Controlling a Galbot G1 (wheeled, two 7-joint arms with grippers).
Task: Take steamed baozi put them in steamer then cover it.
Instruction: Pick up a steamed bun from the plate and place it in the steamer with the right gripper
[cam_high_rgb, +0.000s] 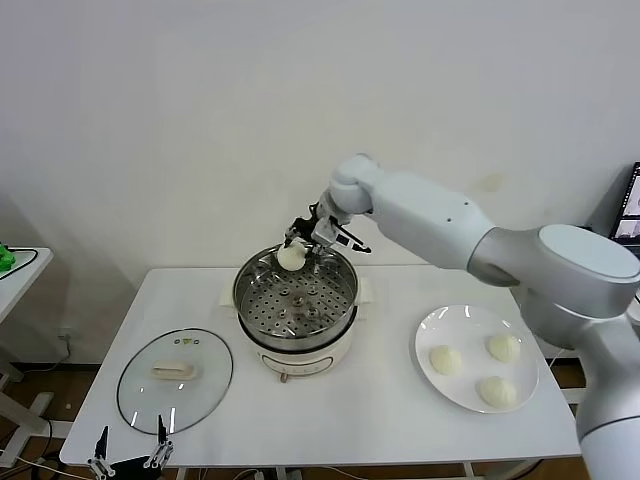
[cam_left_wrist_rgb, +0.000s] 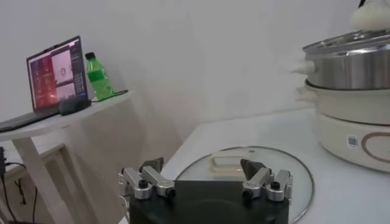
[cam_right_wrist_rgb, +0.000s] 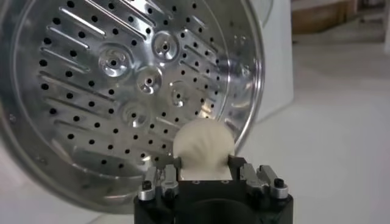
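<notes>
The right end effector (cam_high_rgb: 297, 246) grips 1 baozi (cam_high_rgb: 290, 258) above the steamer's (cam_high_rgb: 295, 300) back rim. The left end effector (cam_high_rgb: 128, 462) waits open by the table's front.

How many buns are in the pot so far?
None yet. The shiny round steel steamer pot looks empty. The right hand holds one cream-white round bun over its far rim. Three more buns wait on the flat white plate, and the round glass lid lies on the table.

Lid (cam_high_rgb: 175, 379) left of steamer (cam_high_rgb: 296, 300); plate (cam_high_rgb: 432, 335) right.
</notes>
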